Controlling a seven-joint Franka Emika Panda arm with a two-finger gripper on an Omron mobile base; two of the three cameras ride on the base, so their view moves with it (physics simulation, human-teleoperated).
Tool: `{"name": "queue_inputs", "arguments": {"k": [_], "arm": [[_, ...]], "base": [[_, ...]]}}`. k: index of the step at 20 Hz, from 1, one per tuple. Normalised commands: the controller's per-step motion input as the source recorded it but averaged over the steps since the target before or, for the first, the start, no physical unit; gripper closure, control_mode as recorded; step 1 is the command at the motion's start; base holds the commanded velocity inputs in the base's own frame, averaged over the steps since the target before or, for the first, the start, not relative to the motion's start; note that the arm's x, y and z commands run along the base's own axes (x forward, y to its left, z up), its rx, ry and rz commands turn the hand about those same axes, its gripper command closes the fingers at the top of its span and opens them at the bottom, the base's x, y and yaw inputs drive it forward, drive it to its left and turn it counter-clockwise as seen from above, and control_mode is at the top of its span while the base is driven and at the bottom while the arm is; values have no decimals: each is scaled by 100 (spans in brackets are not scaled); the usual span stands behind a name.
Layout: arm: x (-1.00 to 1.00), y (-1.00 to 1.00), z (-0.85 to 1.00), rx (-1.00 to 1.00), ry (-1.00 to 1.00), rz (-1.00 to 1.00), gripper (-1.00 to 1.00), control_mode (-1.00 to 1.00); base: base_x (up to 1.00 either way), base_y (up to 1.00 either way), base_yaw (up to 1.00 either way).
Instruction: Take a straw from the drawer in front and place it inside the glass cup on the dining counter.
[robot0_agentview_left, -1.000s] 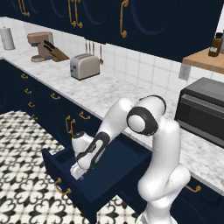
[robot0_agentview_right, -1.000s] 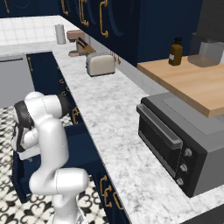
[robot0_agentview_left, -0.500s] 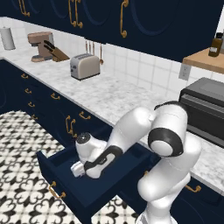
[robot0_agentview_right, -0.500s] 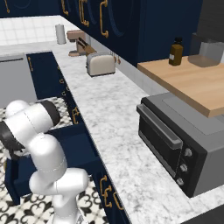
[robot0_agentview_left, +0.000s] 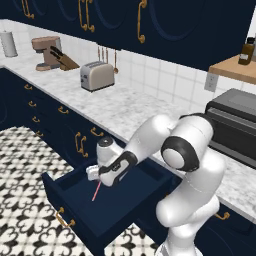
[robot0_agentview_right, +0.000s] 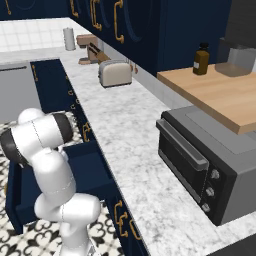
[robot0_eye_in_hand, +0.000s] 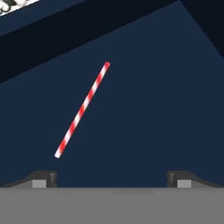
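So the drawer (robot0_agentview_left: 105, 200) is pulled out and there's exactly one straw (robot0_eye_in_hand: 82, 109) lying flat on its dark floor, nothing else in there that I can see. The gripper (robot0_agentview_left: 98, 175) hangs right over the drawer's open inside, pointing down, with the fingers (robot0_eye_in_hand: 43, 178) spread wide and holding nothing. In the hand view the straw sits ahead of the fingers, off toward the left one rather than centred in the gap, and its long axis runs diagonally, slanting across the line between the two tips instead of sitting square to it. My guess is the hand needs a bit of a twist plus a nudge toward the straw before dropping down, otherwise it'll pinch badly. From the left base view, the straw (robot0_agentview_left: 96, 191) lies just below the gripper, near the middle of the drawer floor. One arm, one straw, one open drawer.
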Motion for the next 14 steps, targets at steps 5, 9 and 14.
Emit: {"name": "queue_inputs", "arguments": {"k": [5, 9, 14], "arm": [[20, 0, -20, 4, -5, -18, -100, -100], [19, 0, -20, 5, -1, -17, -100, -100], [39, 0, -10, 8, 0, -11, -100, -100]], "base": [[0, 0, 0], [0, 0, 0], [0, 0, 0]]}}
